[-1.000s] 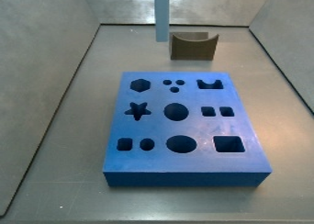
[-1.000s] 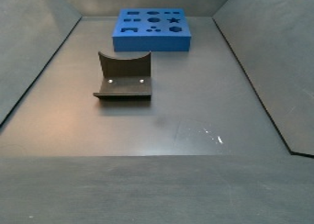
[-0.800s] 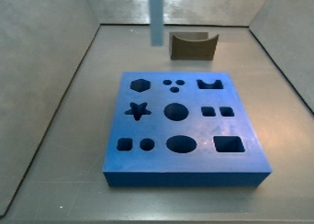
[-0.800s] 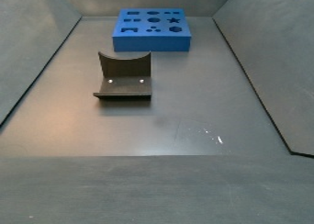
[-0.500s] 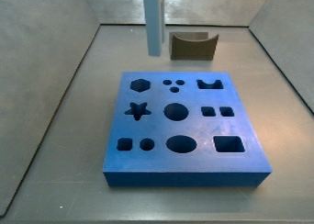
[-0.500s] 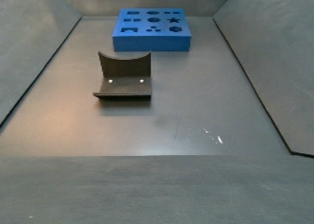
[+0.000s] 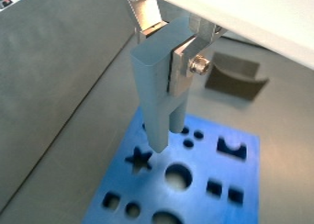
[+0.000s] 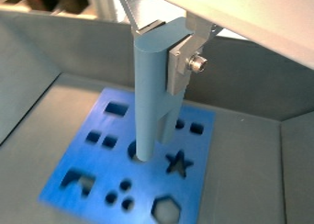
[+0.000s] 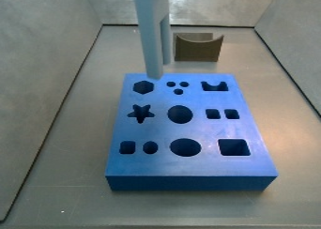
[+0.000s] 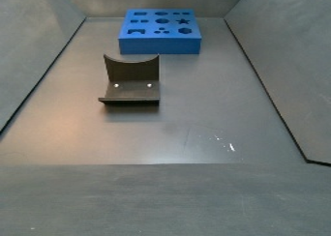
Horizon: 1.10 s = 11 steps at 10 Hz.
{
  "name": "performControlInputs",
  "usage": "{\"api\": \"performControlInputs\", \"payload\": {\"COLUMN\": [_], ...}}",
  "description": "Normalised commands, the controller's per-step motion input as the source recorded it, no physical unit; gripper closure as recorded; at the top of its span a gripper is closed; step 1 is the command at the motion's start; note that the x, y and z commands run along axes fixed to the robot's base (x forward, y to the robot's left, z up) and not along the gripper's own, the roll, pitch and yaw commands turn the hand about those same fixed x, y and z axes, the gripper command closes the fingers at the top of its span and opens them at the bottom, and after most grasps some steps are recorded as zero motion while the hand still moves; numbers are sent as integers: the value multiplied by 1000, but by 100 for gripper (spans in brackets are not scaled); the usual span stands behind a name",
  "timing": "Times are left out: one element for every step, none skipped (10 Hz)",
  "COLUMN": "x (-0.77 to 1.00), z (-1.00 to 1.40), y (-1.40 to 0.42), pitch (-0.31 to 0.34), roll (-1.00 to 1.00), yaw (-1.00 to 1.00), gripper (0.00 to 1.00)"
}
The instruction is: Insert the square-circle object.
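The square-circle object is a tall pale grey-blue piece that hangs upright; its lower end is over the far left part of the bright-blue board, near the hexagon hole. The gripper is shut on its upper end, silver fingers clamping both sides, as both wrist views show. The object splits into two pegs at its lower end, above the board beside the star hole. It hangs above the board, apart from it. The gripper body is above the frame in both side views.
The dark fixture stands beyond the board's far edge, and also shows in a side view and a wrist view. Grey walls enclose the floor. The board lies at the far end in that side view.
The square-circle object has come down and a little to the left, from over the floor beside the fixture to over the board's far left part.
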Motion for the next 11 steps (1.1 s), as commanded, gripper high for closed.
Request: {"api": "performControlInputs", "payload": {"x": [0, 0, 0, 0, 0, 0, 0, 0, 0, 14, 0], "z": [-123, -191, -240, -249, -251, -246, -240, -237, -231, -214, -146], "y": [-511, -380, -283, -254, -251, -251, -251, -251, -254, -243, -183], "pitch": [0, -9, -11, -4, -4, 0, 0, 0, 0, 0, 0], "roll": [0, 0, 0, 0, 0, 0, 0, 0, 0, 0, 21], "yaw": [-751, -871, -946, -966, -966, -963, -960, -954, -951, -954, -983], "gripper": [100, 100, 100, 100, 100, 100, 100, 100, 100, 100, 100]}}
